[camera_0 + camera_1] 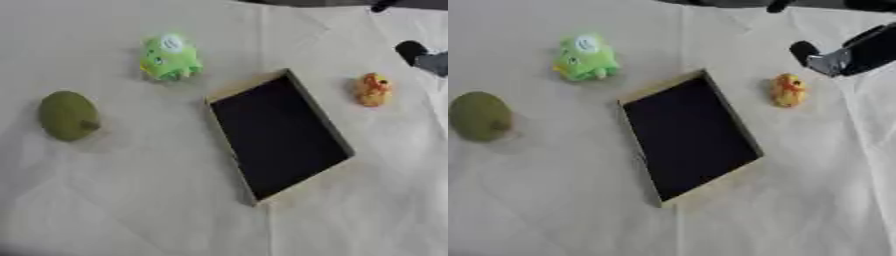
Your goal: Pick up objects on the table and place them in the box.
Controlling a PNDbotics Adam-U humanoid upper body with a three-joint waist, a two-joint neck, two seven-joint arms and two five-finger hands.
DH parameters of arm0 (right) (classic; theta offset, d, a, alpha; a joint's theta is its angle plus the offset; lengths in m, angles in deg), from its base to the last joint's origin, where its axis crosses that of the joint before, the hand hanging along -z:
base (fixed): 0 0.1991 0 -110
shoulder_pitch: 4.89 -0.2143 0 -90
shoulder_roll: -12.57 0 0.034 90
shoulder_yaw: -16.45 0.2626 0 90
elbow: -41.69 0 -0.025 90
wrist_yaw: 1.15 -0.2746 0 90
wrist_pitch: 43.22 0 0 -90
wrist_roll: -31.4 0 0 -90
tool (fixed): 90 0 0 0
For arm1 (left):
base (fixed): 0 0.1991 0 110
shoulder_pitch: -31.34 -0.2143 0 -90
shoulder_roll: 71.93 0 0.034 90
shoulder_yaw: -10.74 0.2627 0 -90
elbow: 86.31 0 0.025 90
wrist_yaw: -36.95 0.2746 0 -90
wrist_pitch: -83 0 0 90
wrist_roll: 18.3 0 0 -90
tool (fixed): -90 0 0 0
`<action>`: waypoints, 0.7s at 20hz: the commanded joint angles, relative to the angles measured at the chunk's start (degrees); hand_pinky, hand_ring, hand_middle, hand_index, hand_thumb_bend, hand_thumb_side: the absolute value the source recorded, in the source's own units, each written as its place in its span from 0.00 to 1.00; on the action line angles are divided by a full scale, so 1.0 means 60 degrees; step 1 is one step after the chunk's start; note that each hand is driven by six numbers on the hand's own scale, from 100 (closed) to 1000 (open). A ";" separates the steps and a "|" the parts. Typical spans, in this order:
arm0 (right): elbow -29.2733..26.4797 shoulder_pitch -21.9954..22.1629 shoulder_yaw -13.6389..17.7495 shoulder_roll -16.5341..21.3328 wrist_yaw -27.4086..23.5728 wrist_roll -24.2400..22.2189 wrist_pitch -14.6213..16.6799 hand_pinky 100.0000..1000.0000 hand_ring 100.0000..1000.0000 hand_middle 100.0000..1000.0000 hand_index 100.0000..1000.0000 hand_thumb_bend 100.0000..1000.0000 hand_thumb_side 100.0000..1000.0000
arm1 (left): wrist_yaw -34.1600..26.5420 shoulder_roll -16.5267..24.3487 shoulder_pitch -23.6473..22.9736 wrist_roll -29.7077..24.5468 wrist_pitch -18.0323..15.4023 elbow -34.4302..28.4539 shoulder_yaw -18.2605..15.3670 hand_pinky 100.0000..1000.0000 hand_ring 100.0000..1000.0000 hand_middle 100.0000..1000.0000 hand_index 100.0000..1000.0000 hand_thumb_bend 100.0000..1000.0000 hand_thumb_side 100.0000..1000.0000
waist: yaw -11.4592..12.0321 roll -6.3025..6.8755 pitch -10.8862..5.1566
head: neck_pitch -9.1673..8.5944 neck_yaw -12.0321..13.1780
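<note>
The box (278, 136) lies open in the middle of the surface (131, 200), and its dark inside looks empty. So by my guess the job has not really begun, because all three things are still out on the cloth. A small orange toy (787, 90), maybe a duck, sits just beside the right side of the box. A green toy with one big eye (171, 57) sits near the top left corner of the box. A round green fruit with a little stem (67, 115) lies well apart, far to the left. The right hand (833, 57) comes in from the top right and hangs near the orange toy without touching it. It holds nothing, but I cannot tell if its fingers are straight or curled. The left hand is not seen at all. All three things still need to go in the box.
</note>
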 commanded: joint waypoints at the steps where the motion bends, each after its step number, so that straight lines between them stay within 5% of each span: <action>1: 0.0262 -0.0194 0.0026 0.0090 0.0172 -0.0165 0.0049 0.90 0.98 0.80 0.88 0.00 0.22 | -0.0040 0.0286 0.0081 -0.0034 -0.0021 -0.0188 -0.0057 0.87 0.63 0.74 0.89 0.00 0.54 | 0.0014 0.0046 -0.0219 | 0.0026 0.0003; 14: 0.1142 -0.0040 -0.0181 -0.0192 0.1149 -0.0283 0.0475 0.90 0.98 0.80 0.88 0.00 0.31 | -0.0082 0.0235 0.0078 -0.0120 -0.0008 -0.0188 -0.0069 0.87 0.63 0.74 0.89 0.00 0.55 | 0.0049 0.0049 -0.0135 | 0.0036 0.0003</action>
